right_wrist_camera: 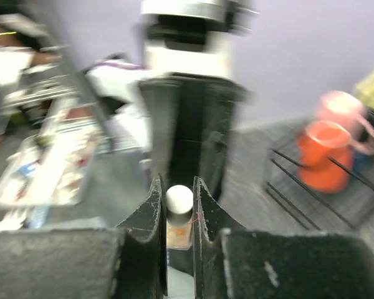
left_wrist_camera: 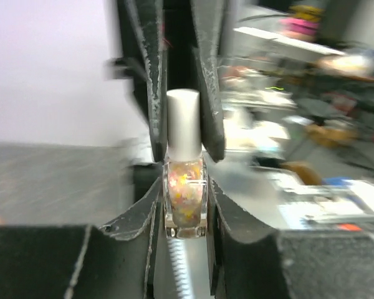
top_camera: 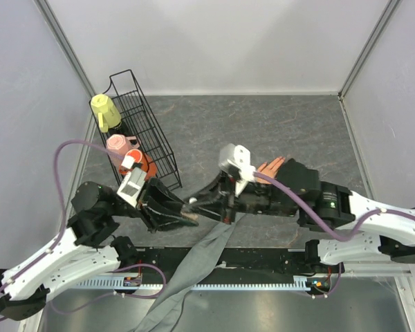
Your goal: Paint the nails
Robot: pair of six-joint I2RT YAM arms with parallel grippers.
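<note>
Over the middle of the grey tabletop [top_camera: 263, 124] the two arms meet nose to nose. The left gripper [left_wrist_camera: 185, 182] has its jaws clamped on the glass body of a glitter nail polish bottle [left_wrist_camera: 186, 208], while the right gripper [right_wrist_camera: 179, 187] has its jaws closed in on the bottle's white cap [left_wrist_camera: 184, 121]. The mannequin hand [top_camera: 271, 166] lies on the tabletop just behind the right gripper, its grey sleeve [top_camera: 194, 270] trailing toward the near edge; its nails are too small to make out.

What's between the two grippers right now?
A small nail polish bottle: glass in the left gripper, white cap in the right gripper. The left wrist view shows it.
</note>
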